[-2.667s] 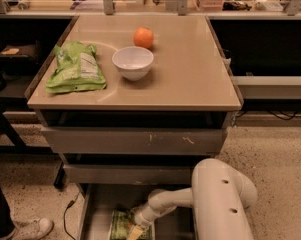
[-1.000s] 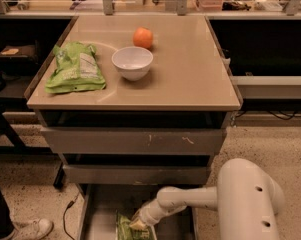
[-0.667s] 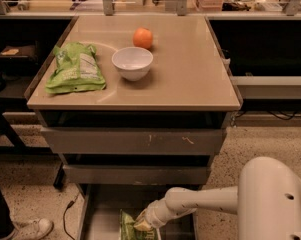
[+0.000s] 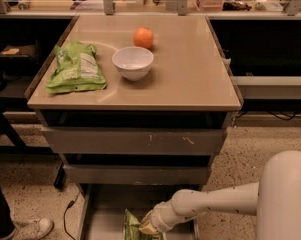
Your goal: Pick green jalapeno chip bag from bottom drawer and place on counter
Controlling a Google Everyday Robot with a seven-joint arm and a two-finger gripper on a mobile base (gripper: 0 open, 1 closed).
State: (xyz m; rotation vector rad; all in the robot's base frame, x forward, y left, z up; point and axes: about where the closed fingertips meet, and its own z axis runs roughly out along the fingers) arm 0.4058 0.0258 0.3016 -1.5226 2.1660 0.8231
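**Desk:** Item one, the gripper. Where do you have it?

**Operator:** I have the gripper (image 4: 149,228) low at 6 o'clock in my view, inside the bottom drawer (image 4: 107,209). It sits at the end of the white arm (image 4: 215,201), which reaches in from 3 o'clock.

**Desk:** Its state?

**Operator:** It is against the 3 o'clock edge of the dark green chip bag (image 4: 131,229). It is clenched on the bag.

**Desk:** Item two, the bag.

**Operator:** Crinkly, dark olive. It hangs from the gripper above the grey floor of the bottom drawer, which is pulled out. The bag's lower part runs off the bottom of my view.

**Desk:** Item three, the surface.

**Operator:** The tan surface (image 4: 190,69) carries three things:
- A white bowl (image 4: 133,62), upright, left of centre.
- An orange (image 4: 143,37) at the bowl's 1 o'clock, near but apart.
- A lime-green bag (image 4: 76,69), flat at the bowl's 9 o'clock, just beside it and not touching.

**Desk:** Remaining fittings?

**Operator:** The top drawer (image 4: 135,140) and middle drawer (image 4: 135,174) are both grey and scuffed, stacked under the surface and above the open one. There is a white shoe (image 4: 32,229) at 8 o'clock on the speckled floor.
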